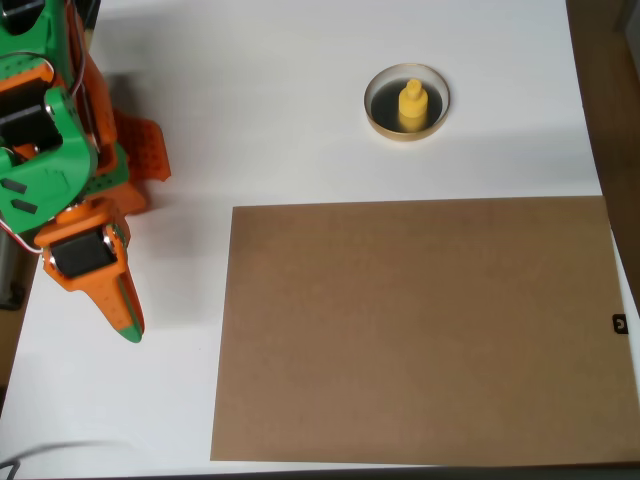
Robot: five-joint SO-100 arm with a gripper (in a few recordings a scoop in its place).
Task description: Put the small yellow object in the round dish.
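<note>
The small yellow object (411, 104) stands upright inside the round dish (378, 112), knob up, on the dish's dark floor. The dish sits on the white table at the upper middle of the overhead view. My orange and green gripper (130, 324) is far off at the left edge, pointing toward the bottom of the picture. Its fingers lie together as one tapered point with a green tip, with nothing held between them. A wide stretch of table separates it from the dish.
A large brown cardboard sheet (420, 330) covers the table's lower right. The white table (280, 110) ends at the right, where a dark floor strip shows. A small black item (620, 323) lies by the cardboard's right edge.
</note>
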